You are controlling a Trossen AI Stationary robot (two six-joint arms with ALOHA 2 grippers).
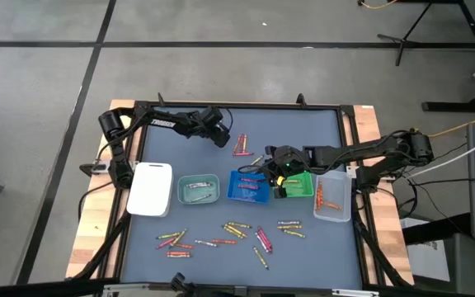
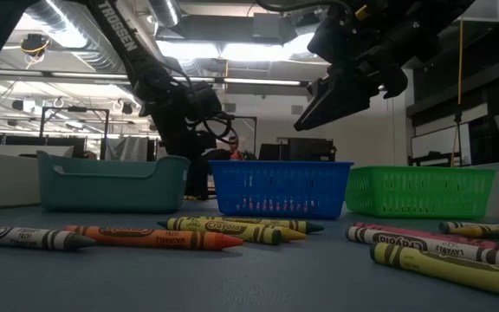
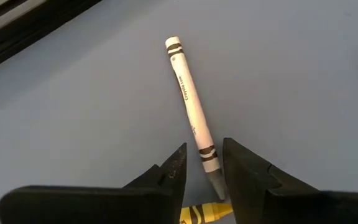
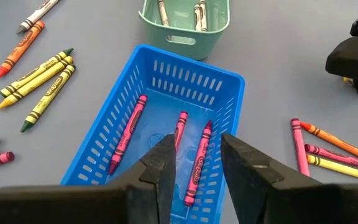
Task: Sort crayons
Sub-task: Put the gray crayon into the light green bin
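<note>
1. Crayons (image 1: 236,230) are partly sorted: the teal tray (image 1: 198,189), blue tray (image 1: 248,186) and clear tray (image 1: 333,199) hold some; many lie loose at lower centre.
2. Left gripper (image 3: 204,171), upper left of centre, has its fingers apart around a white crayon (image 3: 191,106).
3. Right gripper (image 4: 197,165) hangs with its fingers parted and empty over the blue tray.
4. The grey-blue table (image 1: 303,140) stands on a concrete floor.

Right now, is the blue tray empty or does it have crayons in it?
Not empty: the blue tray holds three pink crayons lying flat on its floor, seen past the right gripper.
</note>
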